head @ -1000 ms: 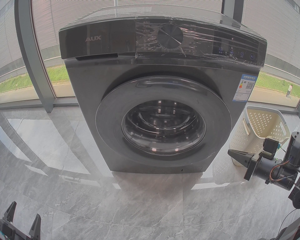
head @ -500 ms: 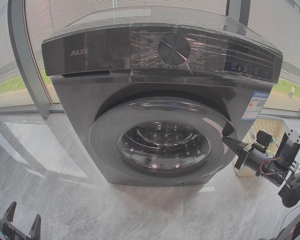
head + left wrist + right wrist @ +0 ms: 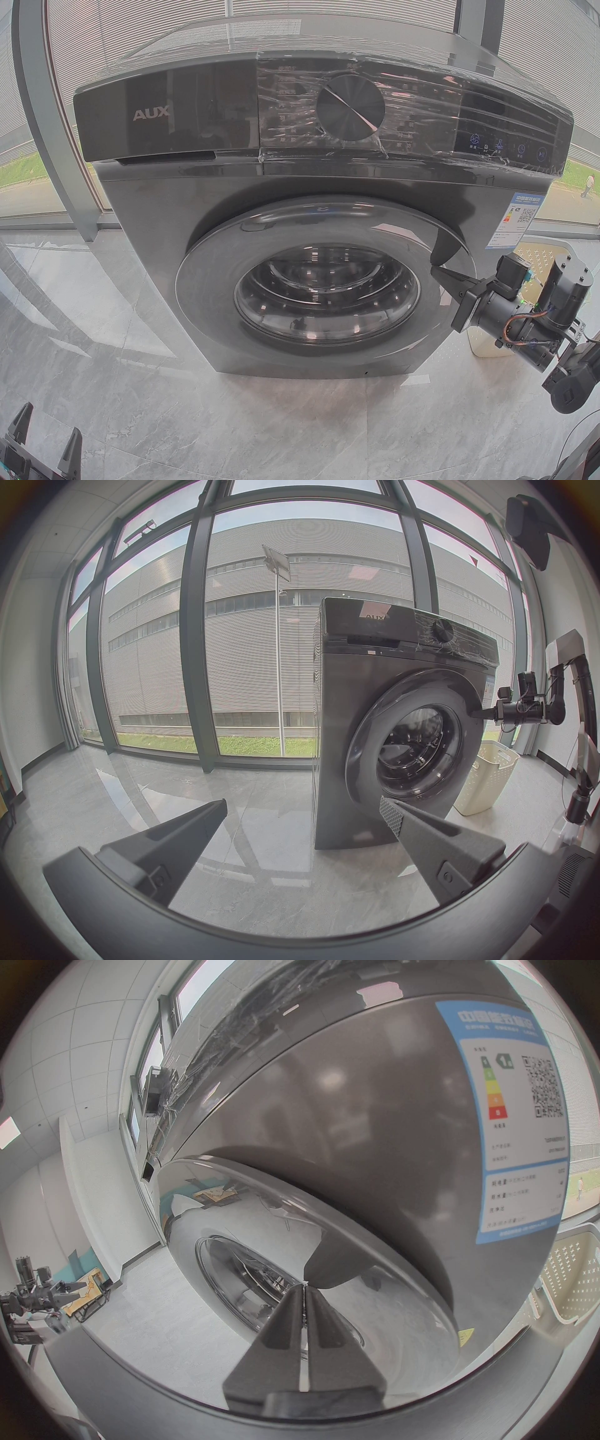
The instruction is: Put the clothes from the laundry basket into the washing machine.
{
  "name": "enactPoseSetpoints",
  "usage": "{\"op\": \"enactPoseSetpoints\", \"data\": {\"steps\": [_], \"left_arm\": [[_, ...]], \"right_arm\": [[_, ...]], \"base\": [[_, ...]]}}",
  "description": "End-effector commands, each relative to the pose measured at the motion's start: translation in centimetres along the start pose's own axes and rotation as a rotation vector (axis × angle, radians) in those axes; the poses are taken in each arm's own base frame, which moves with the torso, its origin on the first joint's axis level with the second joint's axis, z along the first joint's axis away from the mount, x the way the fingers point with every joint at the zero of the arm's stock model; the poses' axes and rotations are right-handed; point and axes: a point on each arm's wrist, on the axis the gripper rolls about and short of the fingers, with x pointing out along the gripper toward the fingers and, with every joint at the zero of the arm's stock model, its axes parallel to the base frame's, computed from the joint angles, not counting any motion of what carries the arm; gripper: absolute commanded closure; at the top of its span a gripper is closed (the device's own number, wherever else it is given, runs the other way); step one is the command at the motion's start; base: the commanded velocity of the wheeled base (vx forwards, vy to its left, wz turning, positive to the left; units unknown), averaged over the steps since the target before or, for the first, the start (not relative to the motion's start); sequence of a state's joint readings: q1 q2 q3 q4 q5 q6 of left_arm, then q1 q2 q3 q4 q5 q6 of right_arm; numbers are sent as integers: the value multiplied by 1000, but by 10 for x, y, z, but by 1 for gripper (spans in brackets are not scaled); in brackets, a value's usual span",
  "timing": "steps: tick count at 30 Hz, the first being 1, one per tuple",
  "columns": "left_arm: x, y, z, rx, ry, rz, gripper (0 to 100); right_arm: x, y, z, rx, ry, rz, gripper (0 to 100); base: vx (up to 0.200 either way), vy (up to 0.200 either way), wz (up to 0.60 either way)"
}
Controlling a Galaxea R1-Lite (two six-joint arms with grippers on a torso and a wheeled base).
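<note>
Most of laundry basket (image 3: 542, 255) hidden; right end effector (image 3: 437, 272) pressed together, left end effector (image 3: 303, 804) spread.

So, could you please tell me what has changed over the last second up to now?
The head camera has closed in on the washing machine, shifting the whole picture. The right gripper, shut, moved from in front of the laundry basket to the right edge of the door. Nothing was grasped or released. The left gripper stays open and low; the door stays closed.
</note>
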State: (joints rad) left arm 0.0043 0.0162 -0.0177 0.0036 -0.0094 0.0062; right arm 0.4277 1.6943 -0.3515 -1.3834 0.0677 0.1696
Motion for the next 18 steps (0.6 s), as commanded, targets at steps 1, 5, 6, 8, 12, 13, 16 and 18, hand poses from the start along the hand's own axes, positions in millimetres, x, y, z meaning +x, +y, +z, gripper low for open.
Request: {"op": "enactPoseSetpoints", "data": {"steps": [1, 5, 6, 8, 12, 13, 16, 18], "left_arm": [[0, 0, -5, 0, 1, 0, 0], [0, 0, -5, -2, 2, 0, 0], [0, 0, -5, -2, 1, 0, 0], [0, 0, -5, -3, 1, 1, 0], [0, 0, -5, -5, 1, 1, 0], [0, 0, -5, -5, 1, 1, 0], [0, 0, -5, -5, 1, 1, 0], [0, 0, -5, -6, 1, 1, 0]], "right_arm": [[-14, 10, -1, 0, 18, 38, 100], [-39, 20, -7, 2, 54, 86, 100], [-41, 20, -7, 1, 57, 88, 100], [-62, 24, -11, -11, 73, 119, 100], [-86, 24, -9, -40, 57, 123, 100], [-96, 21, -7, -54, 40, 106, 100], [-109, 17, -2, -87, 2, 74, 100], [-120, 12, 6, -104, -39, 33, 100]], "base": [[0, 0, 0], [0, 0, 0], [0, 0, 0], [0, 0, 0], [0, 0, 0], [0, 0, 0], [0, 0, 0], [0, 0, 0]]}}
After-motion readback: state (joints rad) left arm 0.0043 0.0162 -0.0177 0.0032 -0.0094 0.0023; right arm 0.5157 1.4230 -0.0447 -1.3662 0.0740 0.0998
